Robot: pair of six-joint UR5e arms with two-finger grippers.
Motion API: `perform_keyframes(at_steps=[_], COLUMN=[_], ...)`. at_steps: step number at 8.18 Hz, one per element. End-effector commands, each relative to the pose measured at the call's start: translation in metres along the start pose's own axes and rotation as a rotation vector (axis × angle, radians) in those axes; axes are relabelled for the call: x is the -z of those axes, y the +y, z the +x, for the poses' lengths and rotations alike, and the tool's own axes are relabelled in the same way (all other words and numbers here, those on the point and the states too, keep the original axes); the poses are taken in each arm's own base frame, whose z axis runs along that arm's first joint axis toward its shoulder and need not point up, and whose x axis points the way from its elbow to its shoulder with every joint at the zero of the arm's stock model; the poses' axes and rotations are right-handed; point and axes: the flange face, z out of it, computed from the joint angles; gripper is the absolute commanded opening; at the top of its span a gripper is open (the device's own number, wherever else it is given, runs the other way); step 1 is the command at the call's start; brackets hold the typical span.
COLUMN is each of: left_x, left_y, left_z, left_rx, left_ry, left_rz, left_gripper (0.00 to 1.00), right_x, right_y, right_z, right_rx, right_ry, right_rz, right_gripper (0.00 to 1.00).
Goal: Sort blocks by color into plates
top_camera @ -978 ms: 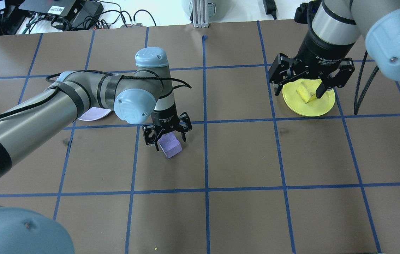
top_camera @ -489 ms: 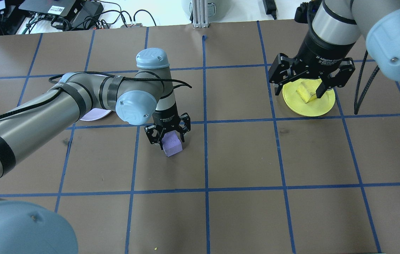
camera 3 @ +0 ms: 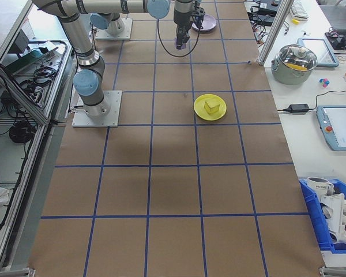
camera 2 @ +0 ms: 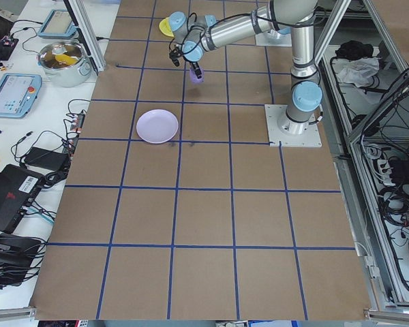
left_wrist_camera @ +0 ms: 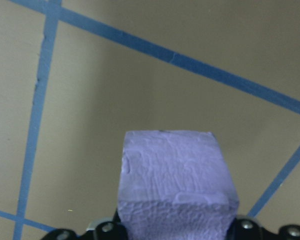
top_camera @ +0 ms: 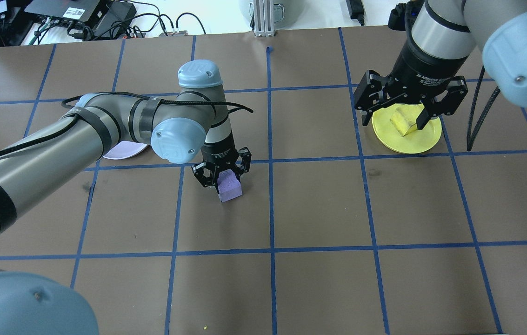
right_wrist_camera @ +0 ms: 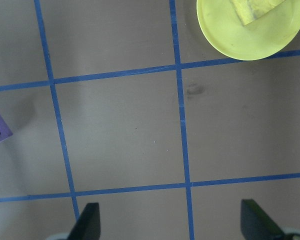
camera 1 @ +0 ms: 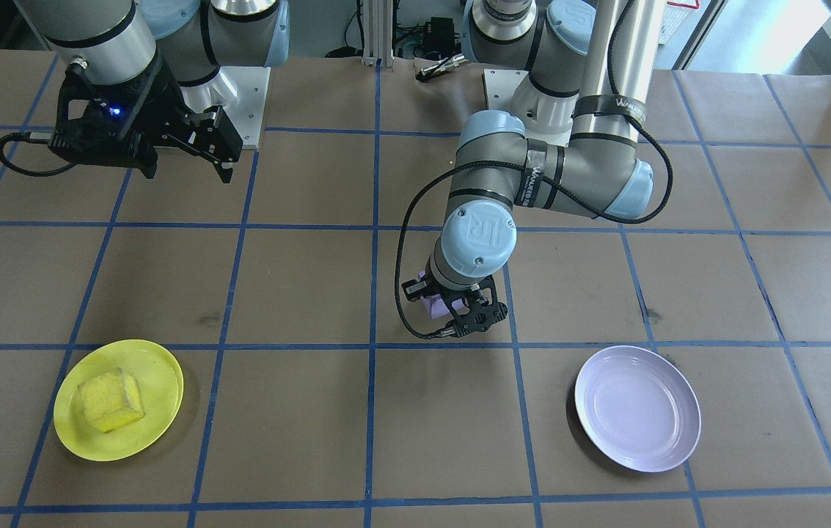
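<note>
While "2F Adaptive Gripper" reads on the spread right end effector [top_camera: 411, 103], the left end effector [top_camera: 222, 178] clamps the purple block [top_camera: 229, 186].

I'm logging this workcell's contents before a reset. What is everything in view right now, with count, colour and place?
purple block: 1, purple, between the left gripper's fingers, mid-table
yellow block: 1, yellow, lying on the yellow plate
yellow plate: 1, bright yellow, on the robot's right side of the table
lavender plate: 1, pale lavender, empty, on the robot's left side
table: 1, brown with a blue tape grid
pot: 1, steel with a glass lid, on the white bench beside the table
left gripper: 1, black, shut on the purple block
right gripper: 1, black, open, raised above the table near the robot's base
</note>
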Motion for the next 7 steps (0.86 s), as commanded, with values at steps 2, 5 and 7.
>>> perform_keyframes(at_steps=[2, 5, 7], left_x=[0.107, 0.134, 0.101], left_y=[-0.067, -0.141, -0.202], left_z=[-0.095, -0.175, -0.198], left_rx=[-0.176, -0.334, -0.395], left_ry=[-0.016, -0.08, -0.087], left_rz=[0.096, 0.184, 0.27], left_gripper=[0.0, 0.0, 0.0], right_x=[0.0, 0.0, 0.0], right_y=[0.0, 0.0, 0.0], right_z=[0.0, 0.0, 0.0], right_rx=[0.0, 0.0, 0.0], right_ry=[0.0, -0.002, -0.002], right_rz=[0.0, 0.001, -0.001], right_gripper=[1.0, 1.0, 1.0])
